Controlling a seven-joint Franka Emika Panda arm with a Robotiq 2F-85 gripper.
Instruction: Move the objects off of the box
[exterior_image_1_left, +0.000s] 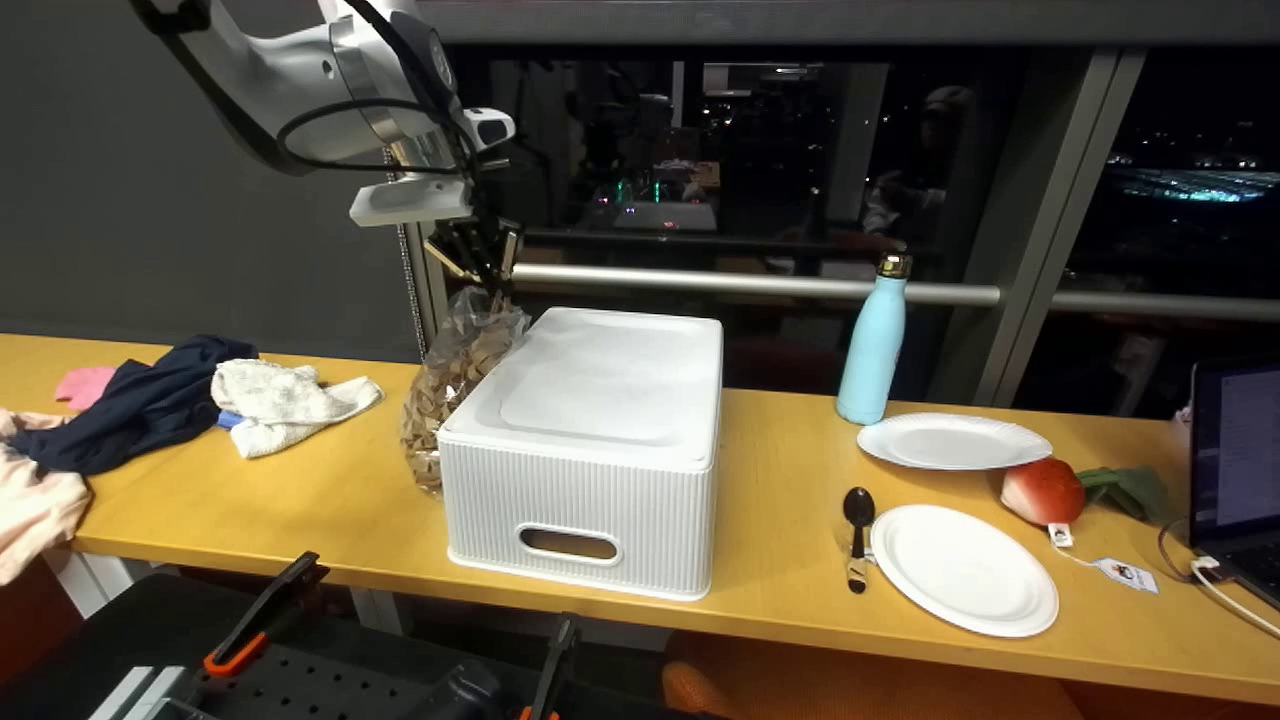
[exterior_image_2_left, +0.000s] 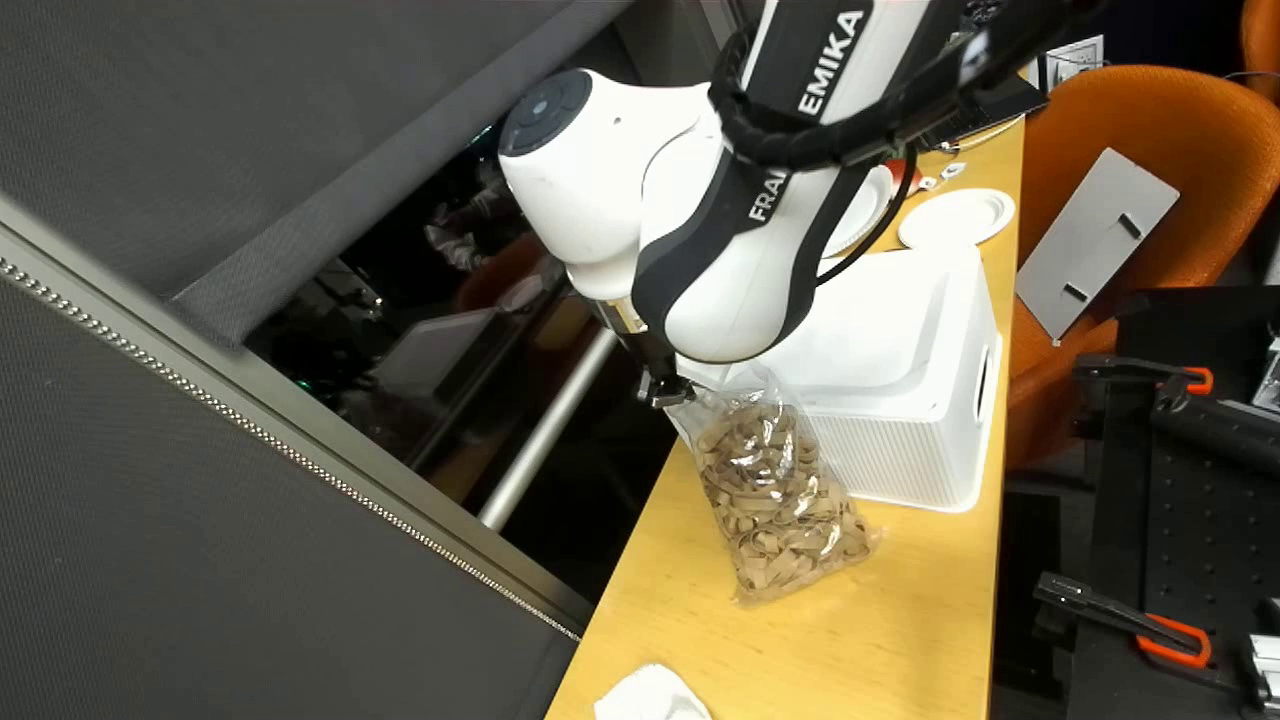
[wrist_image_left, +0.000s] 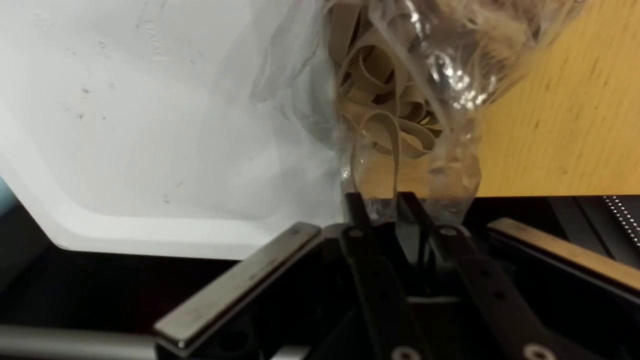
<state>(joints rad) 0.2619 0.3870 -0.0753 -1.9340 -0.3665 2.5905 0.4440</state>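
A white ribbed box (exterior_image_1_left: 580, 485) stands on the wooden table with a recessed lid; it also shows in an exterior view (exterior_image_2_left: 905, 460) and in the wrist view (wrist_image_left: 150, 125). A clear plastic bag of tan rubber bands (exterior_image_1_left: 440, 420) is upright beside the box, leaning on its side, its bottom at the table; it also shows in an exterior view (exterior_image_2_left: 780, 500) and in the wrist view (wrist_image_left: 385, 95). My gripper (wrist_image_left: 381, 200) is at the bag's top, with bag plastic and a band between its close fingertips; it also shows in both exterior views (exterior_image_1_left: 492, 280) (exterior_image_2_left: 668, 392).
Cloths (exterior_image_1_left: 290, 395) lie left of the bag. A light blue bottle (exterior_image_1_left: 873, 350), white plates (exterior_image_1_left: 965, 570), a spoon (exterior_image_1_left: 857, 520), a red plush radish (exterior_image_1_left: 1043, 492) and a laptop (exterior_image_1_left: 1235, 470) are right of the box. A window rail (exterior_image_1_left: 760, 283) runs behind.
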